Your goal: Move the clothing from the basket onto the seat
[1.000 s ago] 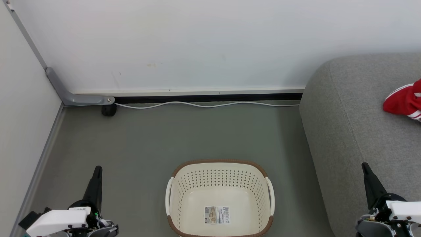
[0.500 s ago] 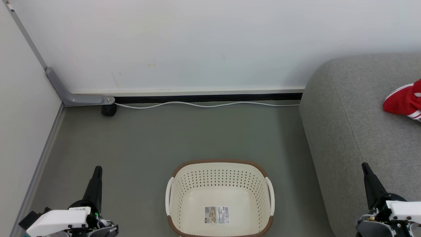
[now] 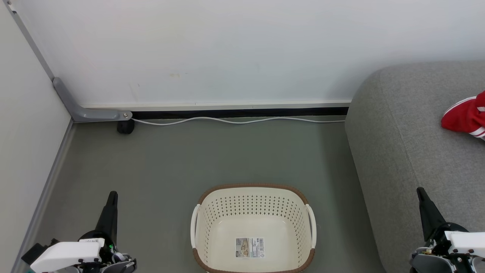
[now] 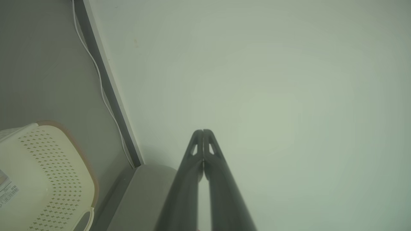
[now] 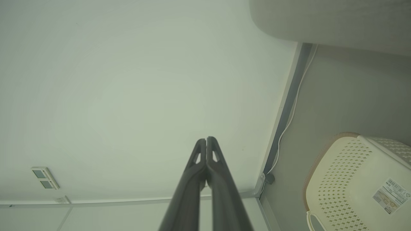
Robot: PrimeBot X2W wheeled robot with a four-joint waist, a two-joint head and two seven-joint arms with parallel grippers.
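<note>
Head view. Left gripper (image 3: 112, 195), right gripper (image 3: 420, 190): pinched together, holding nothing, parked either side of basket (image 3: 253, 186). Clothing (image 3: 464, 116) on seat (image 3: 409, 136), ahead of right gripper, so probably finished.

Left tool (image 3: 112, 196) and right tool (image 3: 420, 191) (both closed) low, tips up

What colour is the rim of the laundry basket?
Brown, over a cream-white perforated body; the basket's rim shows best in the head view.
</note>
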